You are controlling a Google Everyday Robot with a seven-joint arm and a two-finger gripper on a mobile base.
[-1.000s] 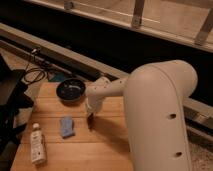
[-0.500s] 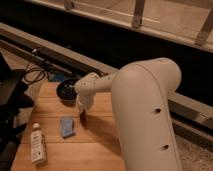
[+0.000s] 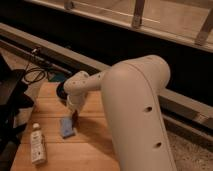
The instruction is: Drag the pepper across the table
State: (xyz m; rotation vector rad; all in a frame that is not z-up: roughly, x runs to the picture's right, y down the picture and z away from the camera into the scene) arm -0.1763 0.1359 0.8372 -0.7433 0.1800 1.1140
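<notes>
From my remote station: one dark bowl (image 3: 61, 90) sits at the far edge of the table (image 3: 90, 145), mostly hidden by the arm; its contents cannot be seen. One white bottle (image 3: 37, 144) lies near the left edge and one blue cloth (image 3: 66, 127) at centre. The gripper (image 3: 75, 116) points down just beside the cloth, the pepper (image 3: 75, 119) directly at its tip.

Indoor building edge suggested: glass railing (image 3: 140, 15) at 12 o'clock, plank table (image 3: 95, 150) below; gripper (image 3: 75, 119) over table.
</notes>
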